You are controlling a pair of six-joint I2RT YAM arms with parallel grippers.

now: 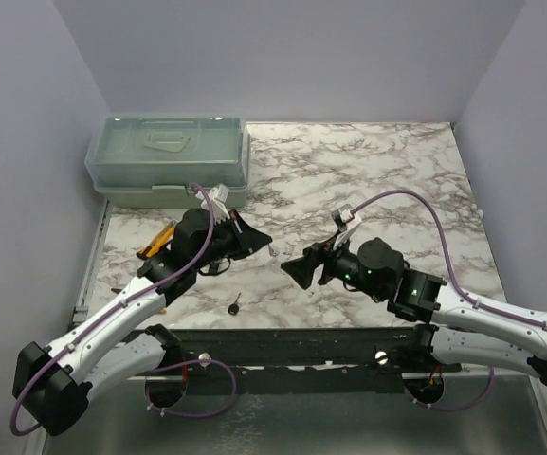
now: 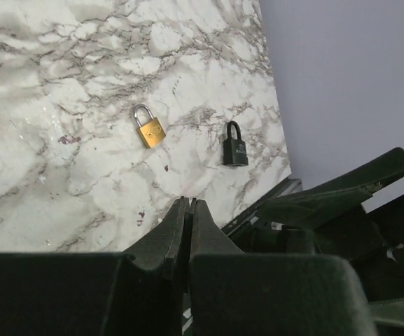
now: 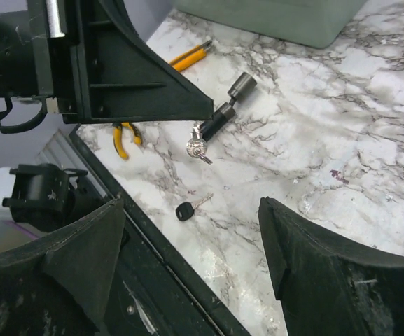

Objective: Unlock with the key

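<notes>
While a black-headed key (image 3: 185,210) lies ungrasped near the front edge of the marble bench (image 1: 377,171), the right end effector (image 1: 298,269) aims at a silver key, jaws apart, the left end effector (image 2: 189,204) pressed together on that silver key; a handover looks pending.

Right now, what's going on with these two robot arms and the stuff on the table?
The left arm is holding a small silver key. Another key lies loose on the table near its front edge, and the right gripper is open and aimed sideways toward the key in the left gripper. The left gripper is shut on the silver key, pointing at a gold padlock and a black padlock, which both lie flat and look locked.
</notes>
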